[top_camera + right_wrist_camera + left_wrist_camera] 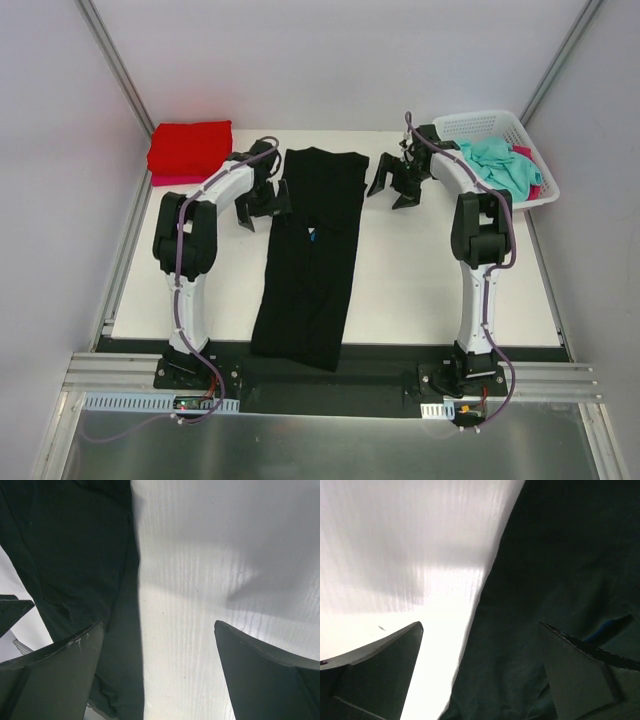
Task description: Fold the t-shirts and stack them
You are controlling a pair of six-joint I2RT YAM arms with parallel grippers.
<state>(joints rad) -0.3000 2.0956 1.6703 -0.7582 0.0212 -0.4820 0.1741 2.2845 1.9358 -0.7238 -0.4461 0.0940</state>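
On the white table (430, 285), the black t-shirt (310, 265) lies flat, with the left gripper (263, 214) and right gripper (394, 192) wide open beside it.

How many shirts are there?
5: a black t-shirt laid along the middle, a red t-shirt and pink t-shirt folded far left, a teal t-shirt and pink t-shirt heaped in the basket. More may hide underneath.

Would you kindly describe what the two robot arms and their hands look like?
Both the left arm and the right arm have white links joined by black joints, with a thin purplish cable running along each. The left hand and right hand are black, each with two dark, wedge-shaped fingers. No markings are visible.
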